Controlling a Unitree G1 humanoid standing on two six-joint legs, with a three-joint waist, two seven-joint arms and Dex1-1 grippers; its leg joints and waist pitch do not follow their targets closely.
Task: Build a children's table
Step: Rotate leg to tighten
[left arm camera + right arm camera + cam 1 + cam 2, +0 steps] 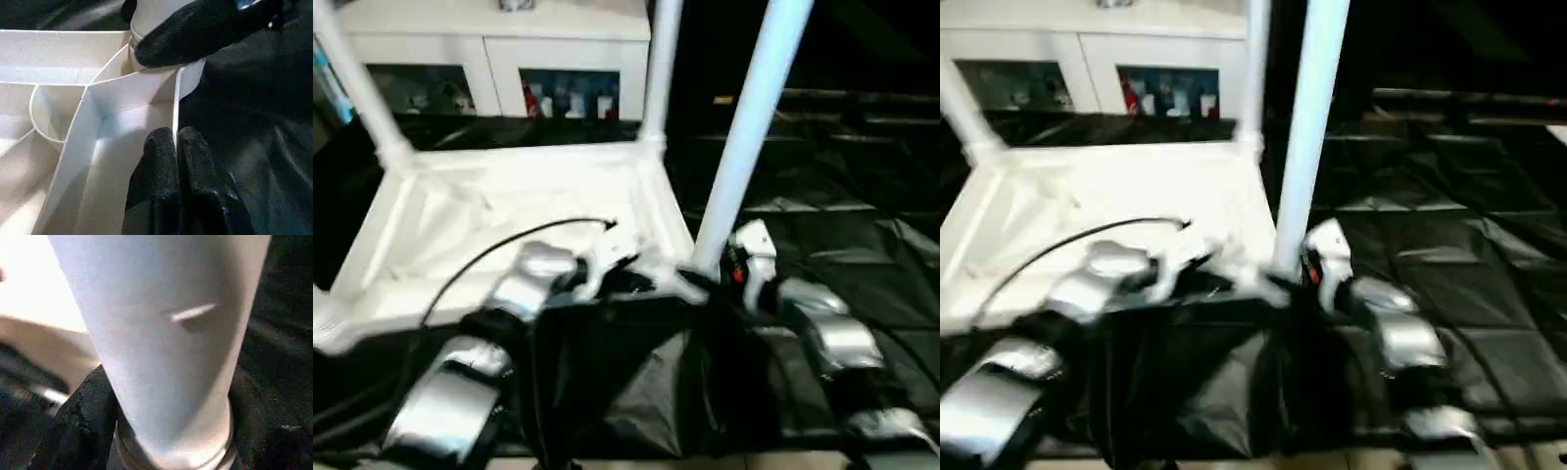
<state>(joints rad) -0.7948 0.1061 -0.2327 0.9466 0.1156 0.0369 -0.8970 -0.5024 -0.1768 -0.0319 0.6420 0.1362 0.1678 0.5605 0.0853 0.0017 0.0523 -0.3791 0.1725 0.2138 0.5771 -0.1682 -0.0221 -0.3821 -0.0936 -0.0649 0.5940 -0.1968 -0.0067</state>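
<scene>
The children's table lies upside down, its ribbed white top [460,211] on the black-draped work table [842,196]. Two white legs [362,88] [661,69] stand in the far corner sockets. A third leg [749,127] rises from the near right corner, and my right gripper [720,266] is closed around its base. One black finger [195,34] presses against that leg [161,347]. My left gripper [175,134] is shut on the thin rim wall [177,98] of the top, just left of that corner.
A white cabinet [489,49] with colourful items on its shelves stands behind the work table. A black cable [489,250] arcs over my left forearm. Black cloth hangs in folds at the near edge [636,392].
</scene>
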